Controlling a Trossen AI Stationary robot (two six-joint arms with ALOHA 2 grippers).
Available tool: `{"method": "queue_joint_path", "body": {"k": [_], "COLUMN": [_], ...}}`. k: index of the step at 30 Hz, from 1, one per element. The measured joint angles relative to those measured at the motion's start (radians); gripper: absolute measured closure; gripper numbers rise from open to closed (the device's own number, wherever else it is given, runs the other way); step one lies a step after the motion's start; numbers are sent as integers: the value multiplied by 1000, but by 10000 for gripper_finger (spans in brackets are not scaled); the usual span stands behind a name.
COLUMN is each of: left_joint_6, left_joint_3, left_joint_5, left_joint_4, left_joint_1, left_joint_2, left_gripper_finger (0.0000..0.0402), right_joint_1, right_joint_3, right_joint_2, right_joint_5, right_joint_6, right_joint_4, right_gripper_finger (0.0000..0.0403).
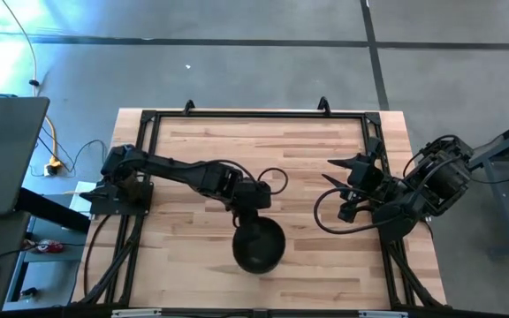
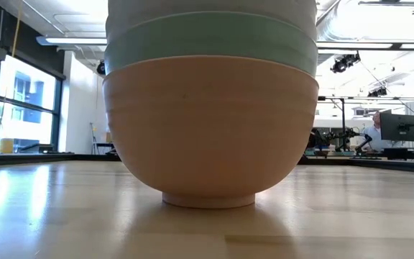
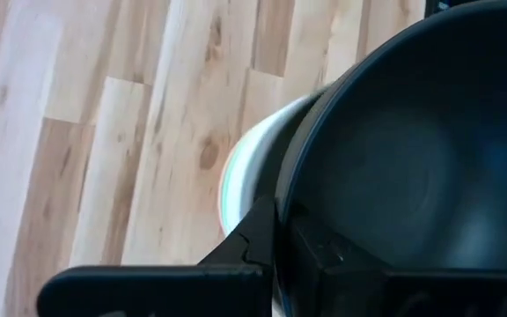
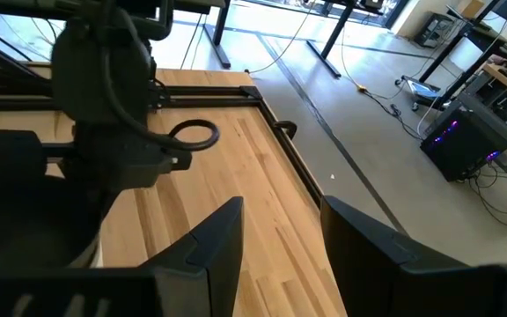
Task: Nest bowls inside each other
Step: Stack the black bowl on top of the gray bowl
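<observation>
The bowls stand as one nested stack near the front edge of the wooden worktop (image 1: 201, 159), a little left of its middle. From above, only the black bowl (image 1: 259, 245) shows, sitting on top with its dark hollow facing up. In the low view the stack fills the middle of the picture: the peach-orange bowl (image 2: 210, 129) is at the bottom, resting upright on its small foot ring on the wood, the mint green bowl (image 2: 210, 43) shows as a band above its rim, and a white bowl (image 2: 210, 8) rises above that to the picture's top edge. The left wrist view looks into the black bowl's inside, with a pale greenish-white rim peeking out just beside it.

The left end effector (image 1: 253, 212) sits at the far rim of the black bowl, its fingers (image 3: 262, 238) closed on that rim, one finger outside the wall and one inside.

The right end effector (image 1: 341, 187) waits well apart on the right side of the worktop, its two fingers (image 4: 218, 242) spread apart and holding nothing.
</observation>
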Motion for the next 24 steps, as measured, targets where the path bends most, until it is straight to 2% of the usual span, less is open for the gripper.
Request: {"method": "queue_joint_path", "body": {"k": [24], "left_joint_6": [1], "left_joint_3": [0], "left_joint_5": [-11], "left_joint_4": [4], "left_joint_1": [-3], "left_joint_2": [0], "left_gripper_finger": [401], "right_joint_1": [0], "right_joint_3": [0], "right_joint_2": [0], "right_joint_5": [0], "right_joint_6": [1], "right_joint_4": [0], "right_gripper_finger": [256]}}
